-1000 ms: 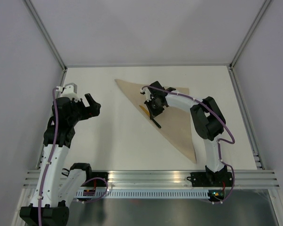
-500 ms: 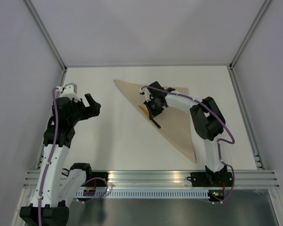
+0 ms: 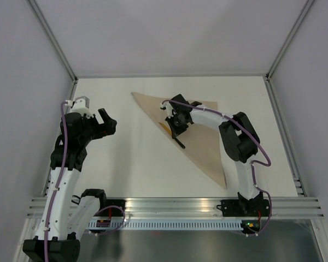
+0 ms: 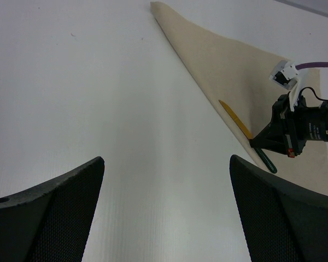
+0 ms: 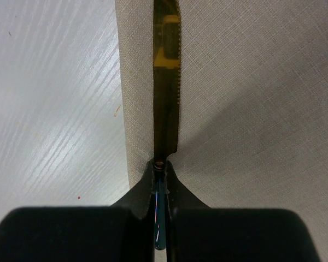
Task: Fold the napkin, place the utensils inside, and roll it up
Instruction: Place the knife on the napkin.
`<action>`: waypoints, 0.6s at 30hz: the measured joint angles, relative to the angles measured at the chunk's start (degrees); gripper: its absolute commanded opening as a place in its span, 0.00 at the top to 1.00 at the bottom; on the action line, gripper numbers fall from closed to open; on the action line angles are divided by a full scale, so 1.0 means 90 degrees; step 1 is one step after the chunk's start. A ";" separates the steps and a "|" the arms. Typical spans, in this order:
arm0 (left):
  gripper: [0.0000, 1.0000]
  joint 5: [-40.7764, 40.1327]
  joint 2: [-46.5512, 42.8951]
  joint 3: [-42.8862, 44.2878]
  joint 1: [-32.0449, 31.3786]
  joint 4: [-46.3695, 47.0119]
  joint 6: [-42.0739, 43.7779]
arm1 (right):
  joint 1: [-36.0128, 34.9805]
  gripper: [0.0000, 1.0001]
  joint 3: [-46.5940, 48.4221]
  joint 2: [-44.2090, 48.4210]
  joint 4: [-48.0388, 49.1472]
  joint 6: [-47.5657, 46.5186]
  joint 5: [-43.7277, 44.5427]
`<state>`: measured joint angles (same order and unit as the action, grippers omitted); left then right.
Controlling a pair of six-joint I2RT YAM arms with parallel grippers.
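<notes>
The napkin [image 3: 206, 143] lies on the table [image 3: 126, 158] folded into a triangle, its long folded edge running from the far left corner down to a point near the right arm's base. The knife [image 3: 179, 142] lies along that edge, just inside it and parallel to it, yellow blade [image 5: 165, 98] over the cloth and pointing to the far corner, dark handle [image 4: 268, 164] trailing toward the near side. Whether the blade touches the cloth or sits just above it is unclear. The right gripper [image 3: 177, 123] has its jaws pinched tight on the knife where blade meets handle, the fingers [image 5: 145, 185] closed to a narrow slit around it. The left gripper [image 3: 106, 123] hangs above bare table well to the left of the napkin, jaws spread wide and holding nothing
</notes>
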<state>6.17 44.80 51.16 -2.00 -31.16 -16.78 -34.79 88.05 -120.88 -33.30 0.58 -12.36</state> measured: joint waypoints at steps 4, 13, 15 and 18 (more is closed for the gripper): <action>0.00 0.0000 0.0002 0.0000 0.0000 0.0000 0.0000 | -0.0015 1.00 0.0015 -0.0012 0.0002 -0.0024 -0.0005; 0.00 -0.0002 0.0056 0.0000 0.0000 0.0000 0.0000 | -0.0029 1.00 0.0328 -0.0236 -0.0010 -0.0022 -0.0092; 0.00 -0.0002 0.0097 0.0000 0.0000 -0.0002 0.0000 | -0.0034 1.00 0.0384 -0.0279 -0.0012 -0.0022 -0.0100; 0.00 -0.0002 0.0155 0.0000 0.0000 -0.0002 0.0000 | -0.0036 1.00 0.0447 -0.0321 -0.0010 -0.0022 -0.0104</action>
<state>6.15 46.19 51.16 -2.00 -31.18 -16.78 -35.11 92.07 -123.76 -33.39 0.38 -13.30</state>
